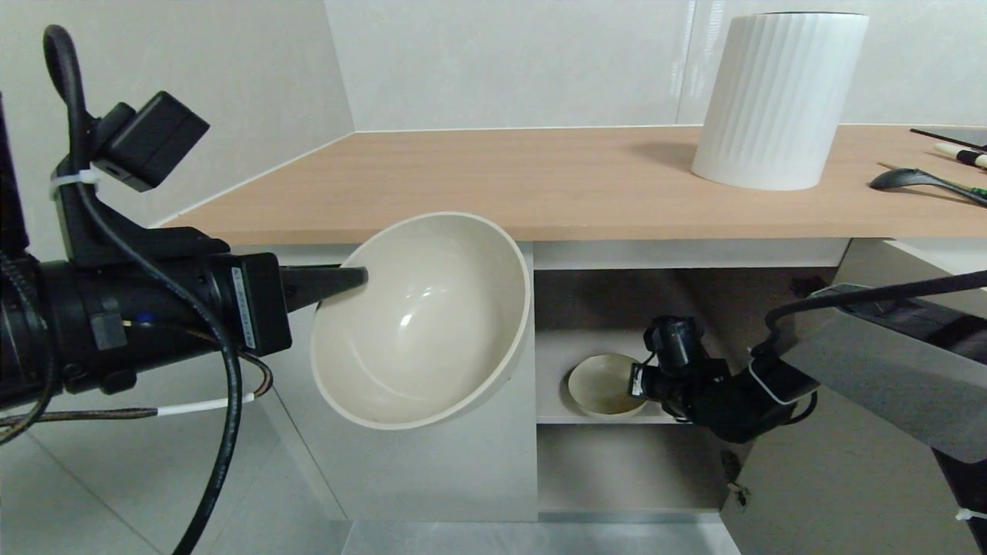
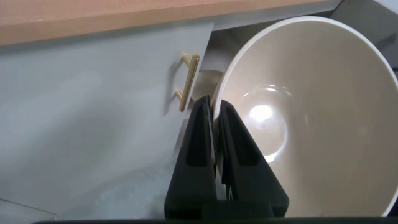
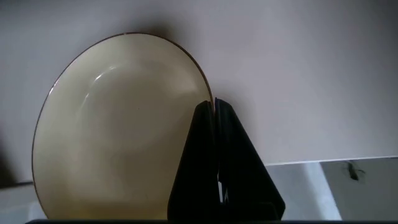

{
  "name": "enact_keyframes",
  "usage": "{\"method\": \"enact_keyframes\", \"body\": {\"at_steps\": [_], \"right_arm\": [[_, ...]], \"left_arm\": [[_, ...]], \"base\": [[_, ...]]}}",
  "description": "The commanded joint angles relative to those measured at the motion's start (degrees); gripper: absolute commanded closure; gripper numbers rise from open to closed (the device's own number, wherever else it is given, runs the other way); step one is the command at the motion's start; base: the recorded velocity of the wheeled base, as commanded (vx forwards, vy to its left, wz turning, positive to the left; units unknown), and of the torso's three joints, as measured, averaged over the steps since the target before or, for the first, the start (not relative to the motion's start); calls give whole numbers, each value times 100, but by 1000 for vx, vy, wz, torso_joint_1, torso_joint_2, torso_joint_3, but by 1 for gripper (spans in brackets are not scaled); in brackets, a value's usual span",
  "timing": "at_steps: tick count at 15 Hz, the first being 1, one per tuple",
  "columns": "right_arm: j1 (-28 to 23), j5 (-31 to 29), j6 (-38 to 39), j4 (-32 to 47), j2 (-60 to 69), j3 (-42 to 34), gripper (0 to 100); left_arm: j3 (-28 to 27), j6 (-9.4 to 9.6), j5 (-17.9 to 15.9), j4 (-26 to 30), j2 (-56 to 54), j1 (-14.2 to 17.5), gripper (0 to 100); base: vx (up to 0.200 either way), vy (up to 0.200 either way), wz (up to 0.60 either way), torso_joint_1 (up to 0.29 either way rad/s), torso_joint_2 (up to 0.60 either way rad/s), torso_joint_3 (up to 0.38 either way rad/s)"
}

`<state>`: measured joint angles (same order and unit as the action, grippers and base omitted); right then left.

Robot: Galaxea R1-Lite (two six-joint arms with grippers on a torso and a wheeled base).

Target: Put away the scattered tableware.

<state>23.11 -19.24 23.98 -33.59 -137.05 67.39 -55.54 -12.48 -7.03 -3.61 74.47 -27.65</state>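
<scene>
"Left pincer [image 1: 351, 279] first: what did it have?"

"It was closed down narrow on the rim of a big cream bowl [image 1: 420, 320], one finger inside and one outside. The bowl hung in the air, tipped on its side with its hollow facing the head camera. It was in front of the table [image 1: 540, 185] edge and the shut cupboard door [image 2: 93, 112]. The door's brass handle [image 2: 188, 81] showed just beside the bowl's rim in the left wrist view."

"And the right pincer [image 1: 638, 381]?"

"Also closed, with barely a gap, clamped on the rim of a small cream plate [image 1: 604, 383]. That plate was inside the open cupboard, between three and four o'clock from the bowl and well apart from it. It stood tilted over the middle shelf [image 1: 551, 385], its face turned outward. I could not tell whether its lower edge touched the shelf."

"What was on the table?"

"A tall white ribbed tub [image 1: 775, 100] stood upright at about two o'clock from the bowl. At four o'clock from the tub lay a dark ladle [image 1: 917, 181]. At one o'clock from the ladle, near the edge of the head view, were thin chopsticks [image 1: 968, 157]."
</scene>
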Motion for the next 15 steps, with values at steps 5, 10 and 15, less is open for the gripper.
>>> {"method": "enact_keyframes", "body": {"at_steps": [5, 10, 15], "right_arm": [[-202, -10, -25, 27, -384, 389, 100], [-343, -1, -34, 133, -560, 811, 100], [-369, -54, -34, 133, -586, 820, 100]], "left_arm": [[8, 27, 9, 0, 41, -83, 100], [26, 35, 9, 0, 59, -92, 100], [26, 35, 9, 0, 41, -92, 100]], "base": [[0, 0, 0, 0, 0, 0], [0, 0, 0, 0, 0, 0], [0, 0, 0, 0, 0, 0]]}}
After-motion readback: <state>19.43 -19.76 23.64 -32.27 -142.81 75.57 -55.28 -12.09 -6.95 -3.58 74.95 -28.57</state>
